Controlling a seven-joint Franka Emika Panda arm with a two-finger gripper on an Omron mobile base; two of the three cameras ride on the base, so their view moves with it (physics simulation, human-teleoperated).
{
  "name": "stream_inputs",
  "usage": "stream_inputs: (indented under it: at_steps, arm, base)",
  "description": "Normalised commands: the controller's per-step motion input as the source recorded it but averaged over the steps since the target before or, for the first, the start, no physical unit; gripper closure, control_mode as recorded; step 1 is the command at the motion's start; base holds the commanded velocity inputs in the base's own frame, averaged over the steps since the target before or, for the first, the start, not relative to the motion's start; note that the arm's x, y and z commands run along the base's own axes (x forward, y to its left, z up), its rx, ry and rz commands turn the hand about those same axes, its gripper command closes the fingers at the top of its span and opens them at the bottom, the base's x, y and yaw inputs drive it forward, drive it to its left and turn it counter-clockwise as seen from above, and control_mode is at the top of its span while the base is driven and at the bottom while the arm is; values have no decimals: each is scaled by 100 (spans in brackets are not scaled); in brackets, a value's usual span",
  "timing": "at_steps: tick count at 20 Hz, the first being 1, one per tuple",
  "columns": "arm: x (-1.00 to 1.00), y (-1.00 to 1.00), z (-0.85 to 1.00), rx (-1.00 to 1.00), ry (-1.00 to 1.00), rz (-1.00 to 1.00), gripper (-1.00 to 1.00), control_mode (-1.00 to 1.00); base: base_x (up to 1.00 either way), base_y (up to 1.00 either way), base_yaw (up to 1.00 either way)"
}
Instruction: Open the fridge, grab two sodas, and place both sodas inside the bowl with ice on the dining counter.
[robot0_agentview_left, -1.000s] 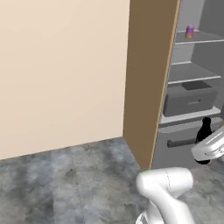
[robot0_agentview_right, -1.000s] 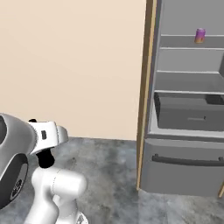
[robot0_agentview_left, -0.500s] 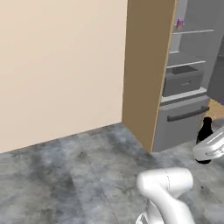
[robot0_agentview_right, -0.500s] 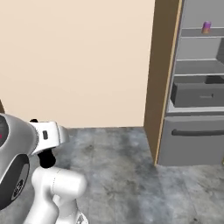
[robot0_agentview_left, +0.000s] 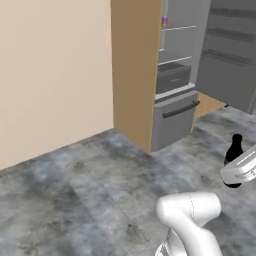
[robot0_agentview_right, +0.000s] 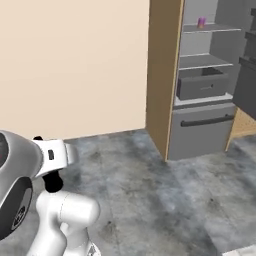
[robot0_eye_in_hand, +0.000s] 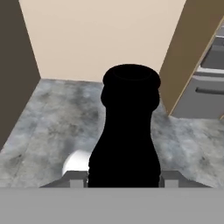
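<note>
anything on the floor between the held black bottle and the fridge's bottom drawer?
No. In the left base view, only bare grey floor runs from the black bottle in the gripper to the fridge drawer.

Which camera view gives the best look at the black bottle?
The hand view: the black bottle stands upright between the gripper's fingers, large and central. The left base view shows it small at the right edge, partly behind the arm.

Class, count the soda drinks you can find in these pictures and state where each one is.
2. The black bottle is held upright in the gripper; the purple can stands on an upper shelf of the open fridge. Others may be hidden.
</note>
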Motion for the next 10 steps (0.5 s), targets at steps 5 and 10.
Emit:
stream_inputs:
  at_steps: [5, 10]
  arm:
    - [0, 0, 0, 0, 0, 0, 100, 100]
    - [0, 0, 0, 0, 0, 0, 100, 100]
  base:
    - [-57, -1, -48]
    - [-39, -30, -45]
